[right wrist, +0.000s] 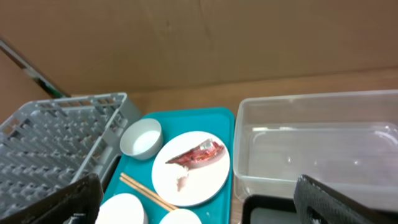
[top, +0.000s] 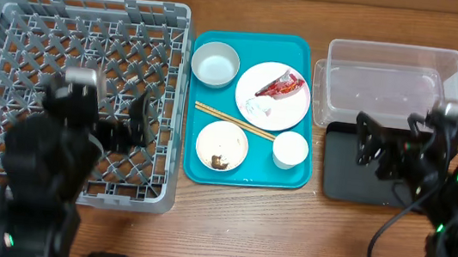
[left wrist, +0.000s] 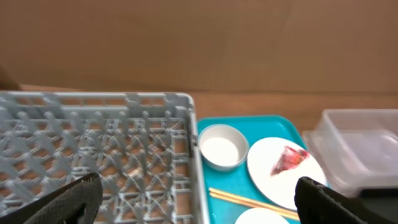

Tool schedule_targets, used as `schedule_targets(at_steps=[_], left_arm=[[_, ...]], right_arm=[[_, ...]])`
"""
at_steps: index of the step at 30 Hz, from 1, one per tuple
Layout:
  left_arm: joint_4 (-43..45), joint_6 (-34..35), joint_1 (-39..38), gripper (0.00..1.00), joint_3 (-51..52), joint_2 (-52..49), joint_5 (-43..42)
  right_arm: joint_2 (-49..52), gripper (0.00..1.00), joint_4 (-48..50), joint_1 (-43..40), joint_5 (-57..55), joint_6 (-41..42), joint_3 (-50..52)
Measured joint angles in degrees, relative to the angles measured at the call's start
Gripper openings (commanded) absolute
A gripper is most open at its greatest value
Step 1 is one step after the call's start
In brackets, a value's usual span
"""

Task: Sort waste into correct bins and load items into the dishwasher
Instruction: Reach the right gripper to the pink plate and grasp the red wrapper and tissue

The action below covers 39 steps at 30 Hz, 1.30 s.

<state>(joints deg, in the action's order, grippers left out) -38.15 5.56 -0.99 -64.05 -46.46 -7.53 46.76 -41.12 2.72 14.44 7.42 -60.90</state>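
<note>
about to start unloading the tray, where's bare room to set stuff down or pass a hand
The dish rack floor and the clear tub are bare. Open table lies in front of the teal tray. The teal tray is crowded: plate, pale bowl, soiled bowl, cup, chopsticks, only narrow gaps.

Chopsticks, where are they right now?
Overhead, the chopsticks lie on the teal tray, mid-table, between the white plate and the bowl holding a brown lump.
</note>
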Motion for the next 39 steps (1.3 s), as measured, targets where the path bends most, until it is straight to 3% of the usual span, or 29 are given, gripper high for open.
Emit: schedule_targets(at_steps=[7,13,21,25,31,39], left_arm=[[-16.24,-0.11,0.00,1.00,-25.11,-19.41,-5.57],[-22.62,-0.13,0.02,1.00,-34.99,-30.62,-7.23],[-27.56,-0.76,0.02,0.99,-35.10,-41.75,-7.54],[-27.87,-1.49,0.02,1.00,-35.19,-43.60,-7.23],[-27.43,-1.46,0.02,1.00,-35.78,-41.57,-0.63],[-26.53,-1.46,0.02,1.00,-36.20,-39.36,8.22]], right_arm=[[19.41,1.00,-18.43,1.01,1.70,-0.02,-22.75],[33.40,1.00,-25.20,5.73,2.82,0.07,-36.04],[43.06,1.00,-18.60,9.05,12.50,0.87,-36.81],[45.88,1.00,-17.31,15.04,5.18,5.53,-36.87],[52.96,0.94,-13.51,24.98,-9.33,19.87,-37.07],[64.61,0.93,-10.36,26.58,-18.29,31.45,-37.18]])
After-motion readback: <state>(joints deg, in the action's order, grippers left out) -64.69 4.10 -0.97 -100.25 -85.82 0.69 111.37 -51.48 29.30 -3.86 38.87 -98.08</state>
